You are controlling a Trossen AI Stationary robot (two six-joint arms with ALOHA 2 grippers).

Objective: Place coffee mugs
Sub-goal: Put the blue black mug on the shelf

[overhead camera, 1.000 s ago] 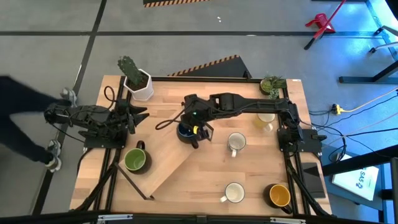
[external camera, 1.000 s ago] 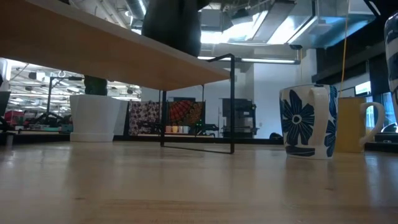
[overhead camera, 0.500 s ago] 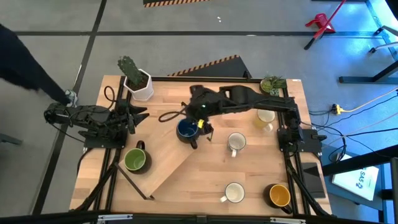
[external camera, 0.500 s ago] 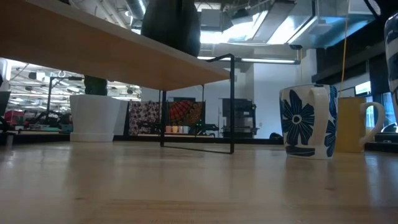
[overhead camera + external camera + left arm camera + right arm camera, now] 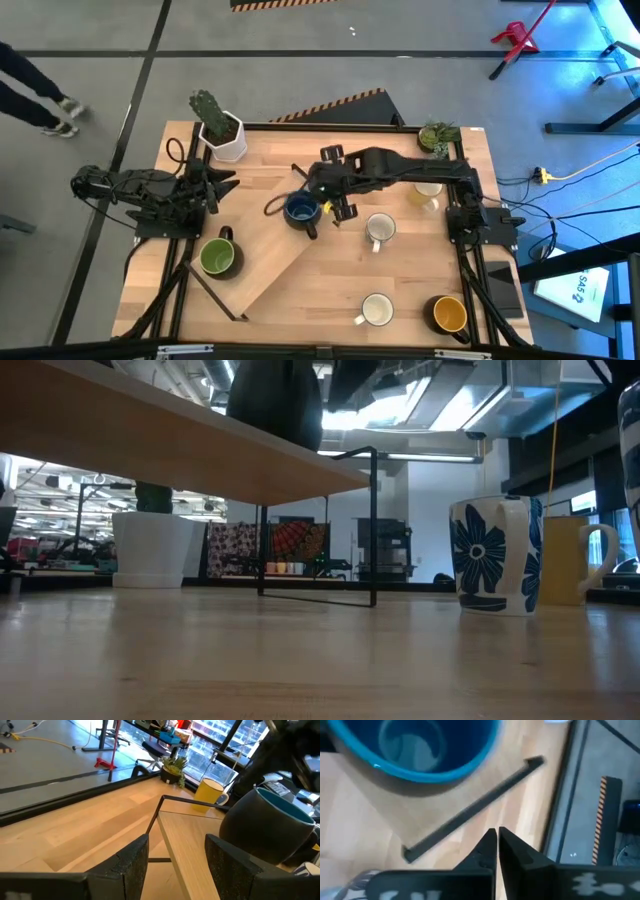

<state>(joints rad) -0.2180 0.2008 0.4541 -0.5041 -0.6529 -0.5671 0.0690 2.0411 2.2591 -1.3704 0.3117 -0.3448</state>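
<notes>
Wood table [image 5: 290, 260], grey floor [image 5: 300, 60] (a person passing), right gripper [image 5: 340, 205] fingers closed, empty

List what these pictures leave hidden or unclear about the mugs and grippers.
- Dark blue mug: its far rim is out of frame in the right wrist view, which is motion-blurred.
- Cream mug: partly covered by the right arm in the high view.
- Right gripper: too small and dark to read in the high view.
- Low view: the far-right mug is cut by the edge.
</notes>
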